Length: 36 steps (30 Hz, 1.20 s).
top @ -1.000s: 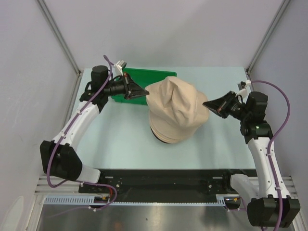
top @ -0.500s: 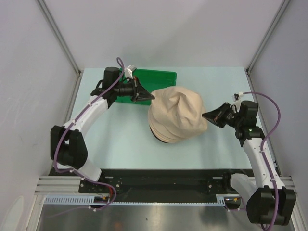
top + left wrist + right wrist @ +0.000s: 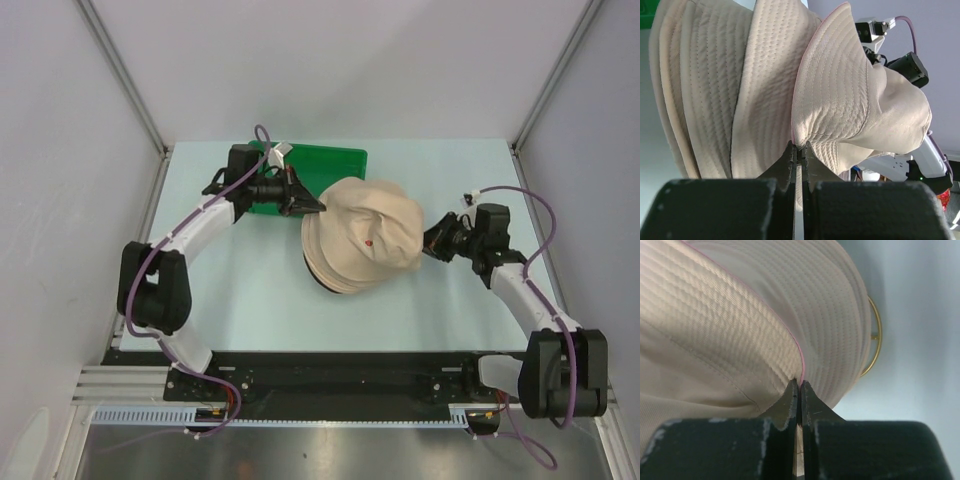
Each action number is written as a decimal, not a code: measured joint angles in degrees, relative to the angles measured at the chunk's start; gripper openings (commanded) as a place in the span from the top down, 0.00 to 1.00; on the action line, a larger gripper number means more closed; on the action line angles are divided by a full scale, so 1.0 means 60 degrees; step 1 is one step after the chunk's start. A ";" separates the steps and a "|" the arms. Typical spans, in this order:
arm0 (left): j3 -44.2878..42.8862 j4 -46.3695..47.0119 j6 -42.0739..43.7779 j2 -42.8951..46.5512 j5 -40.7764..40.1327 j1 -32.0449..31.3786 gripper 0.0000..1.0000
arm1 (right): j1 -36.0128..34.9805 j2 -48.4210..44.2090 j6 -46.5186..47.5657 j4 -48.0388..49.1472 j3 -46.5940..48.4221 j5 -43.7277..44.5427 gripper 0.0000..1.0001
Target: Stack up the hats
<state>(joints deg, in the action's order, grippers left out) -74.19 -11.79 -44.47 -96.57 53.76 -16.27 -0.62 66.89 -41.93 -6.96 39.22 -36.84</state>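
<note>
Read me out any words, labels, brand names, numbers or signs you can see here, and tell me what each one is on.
None readable in any view.
The uppermost hat has a small red spot on its crown, too small to tell if it is a mark.
The green tray, left gripper and right gripper show no lettering.

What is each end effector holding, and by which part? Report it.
The top hat, by its brim edge: left end effector pinches one side, right end effector the opposite side.
</note>
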 measured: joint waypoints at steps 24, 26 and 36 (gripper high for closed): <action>-0.0936 -0.2160 0.2025 -0.0765 -0.1570 0.0186 1.00 | -0.1016 -0.0036 0.0033 0.0321 0.0295 0.1869 1.00; -0.0845 -0.2160 0.2153 -0.0772 -0.1679 0.0211 1.00 | -0.1016 -0.0175 0.0040 0.0124 0.0470 0.1996 1.00; -0.0222 -0.1719 0.2433 -0.0940 -0.2080 0.0244 1.00 | -0.1093 -0.0495 0.0091 -0.0401 0.1162 0.2288 1.00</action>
<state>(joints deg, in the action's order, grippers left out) -75.53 -22.11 -29.87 -102.21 41.28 -14.81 -7.18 63.92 -41.39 -9.37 46.19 -23.11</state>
